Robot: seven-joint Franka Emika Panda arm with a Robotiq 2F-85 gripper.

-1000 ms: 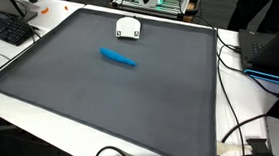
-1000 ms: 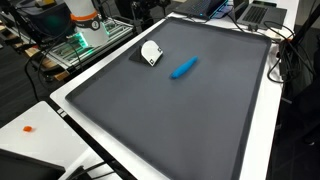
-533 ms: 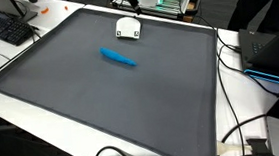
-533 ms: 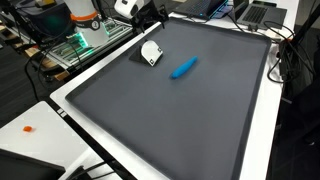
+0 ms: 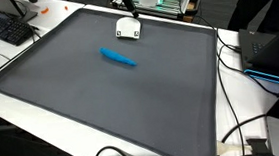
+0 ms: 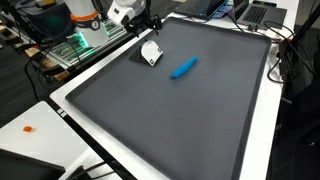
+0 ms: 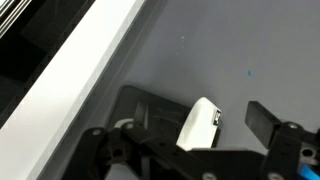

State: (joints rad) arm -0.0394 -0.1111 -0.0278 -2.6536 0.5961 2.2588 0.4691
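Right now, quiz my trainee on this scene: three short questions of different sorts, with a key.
1. True or false: the hand holds the white block.
2. What lies near the middle of the mat? A) blue marker B) red cup C) spoon
3. Fill in: in the wrist view, the hand's jaws stand ____.
Key: 1 false; 2 A; 3 open.
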